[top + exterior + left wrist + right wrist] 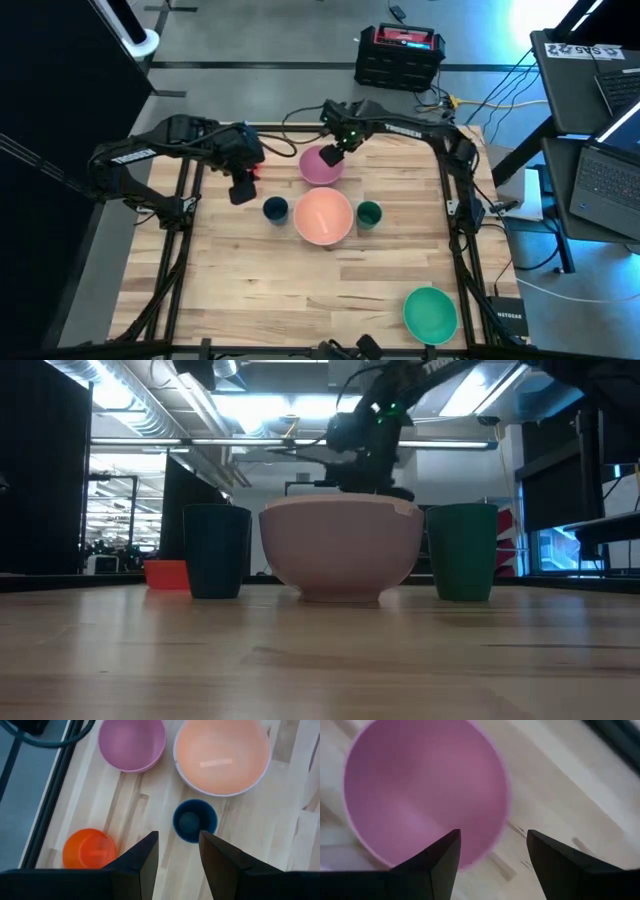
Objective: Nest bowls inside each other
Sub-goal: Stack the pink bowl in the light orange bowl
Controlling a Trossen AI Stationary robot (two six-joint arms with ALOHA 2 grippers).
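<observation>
The right pincer point(492, 851) hangs open and empty over the pink bowl point(320, 165), its fingers straddling the bowl's rim, at the far middle of the surface point(250, 290). The left pincer point(177, 855), also open and empty, hovers above the surface with the blue cup point(194, 820) just ahead of its fingertips and the orange bowl point(89, 849) beside them. The peach bowl point(322, 216) sits between the blue cup and green cup point(369, 214); the teal bowl point(431, 314) lies well apart.
</observation>
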